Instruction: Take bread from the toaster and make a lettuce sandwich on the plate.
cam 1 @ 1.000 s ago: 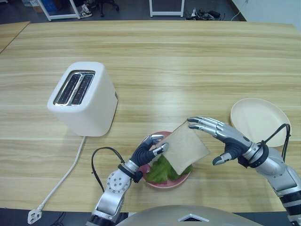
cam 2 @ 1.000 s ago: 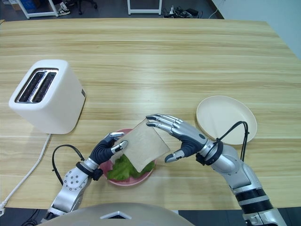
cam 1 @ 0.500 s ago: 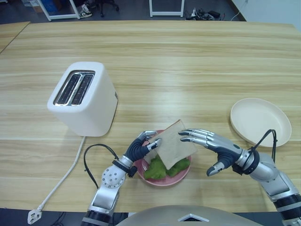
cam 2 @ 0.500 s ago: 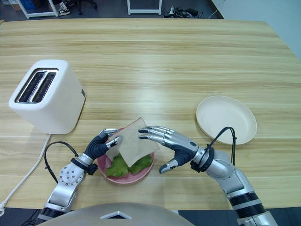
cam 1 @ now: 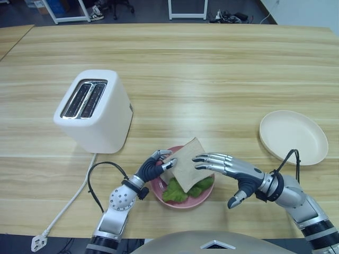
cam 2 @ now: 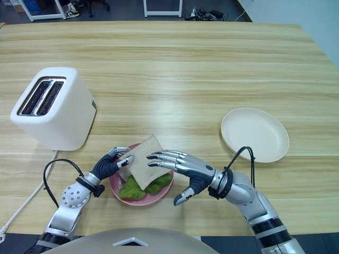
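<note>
The left hand (cam 1: pixel 151 168) pinched the bread (cam 1: pixel 186 163), tilted over the lettuce (cam 1: pixel 174 192) on the plate (cam 1: pixel 157 186), with the right hand (cam 1: pixel 233 170) spread beside it; next it probably needed laying flat.

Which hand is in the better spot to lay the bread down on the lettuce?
Probably the left hand: it grips the bread by its edge, tilted above the lettuce on the pink plate. The right hand is open, fingertips just resting on the slice, so it can only steady it.
</note>
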Motion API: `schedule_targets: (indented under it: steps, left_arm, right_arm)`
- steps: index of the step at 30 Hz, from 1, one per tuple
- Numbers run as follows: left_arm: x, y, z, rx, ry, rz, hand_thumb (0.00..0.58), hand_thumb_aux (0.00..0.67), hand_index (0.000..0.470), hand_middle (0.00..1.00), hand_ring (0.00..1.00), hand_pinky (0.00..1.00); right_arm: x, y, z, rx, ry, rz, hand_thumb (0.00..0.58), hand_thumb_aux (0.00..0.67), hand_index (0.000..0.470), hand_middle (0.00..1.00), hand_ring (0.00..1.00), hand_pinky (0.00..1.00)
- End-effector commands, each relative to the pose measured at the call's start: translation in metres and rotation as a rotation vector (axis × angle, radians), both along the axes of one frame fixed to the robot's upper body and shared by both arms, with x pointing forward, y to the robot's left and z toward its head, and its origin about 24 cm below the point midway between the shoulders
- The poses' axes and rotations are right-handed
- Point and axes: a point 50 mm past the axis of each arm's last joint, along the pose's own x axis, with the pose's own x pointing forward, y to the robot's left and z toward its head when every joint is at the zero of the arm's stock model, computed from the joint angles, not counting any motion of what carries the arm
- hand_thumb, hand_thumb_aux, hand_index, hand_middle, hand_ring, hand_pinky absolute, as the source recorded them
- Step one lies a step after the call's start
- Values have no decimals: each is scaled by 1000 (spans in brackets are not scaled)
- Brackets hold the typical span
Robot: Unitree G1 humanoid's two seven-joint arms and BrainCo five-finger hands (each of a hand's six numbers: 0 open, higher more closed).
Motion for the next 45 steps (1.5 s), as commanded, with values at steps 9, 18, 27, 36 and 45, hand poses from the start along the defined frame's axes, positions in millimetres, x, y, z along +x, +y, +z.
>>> schedule_targets:
  steps: [9, 18, 27, 36, 45]
  left_arm:
    - [-11, 9, -30, 131, 127, -4, 580, 670, 470, 1000, 1000, 1000]
    - [-11, 4, -25, 135, 94, -60, 580, 670, 470, 1000, 1000, 1000]
    - [29, 37, 49, 280, -412, 232, 0, 0, 0, 0, 0, 0]
    - [34, 46, 93, 266, -802, 448, 0, 0, 0, 0, 0, 0]
    - [3, 61, 70, -83, -540, 136, 580, 670, 470, 1000, 1000, 1000]
  right_arm:
    - [19, 12, -85, -368, 164, -47, 0, 0, 0, 0, 0, 0]
    - [13, 24, -113, -434, 172, -18, 0, 0, 0, 0, 0, 0]
    - [7, 26, -126, -521, 158, 22, 0, 0, 0, 0, 0, 0]
    - [7, 26, -128, -552, 129, 48, 0, 0, 0, 0, 0, 0]
    - [69, 3, -13, 235, -164, -376, 580, 670, 470, 1000, 1000, 1000]
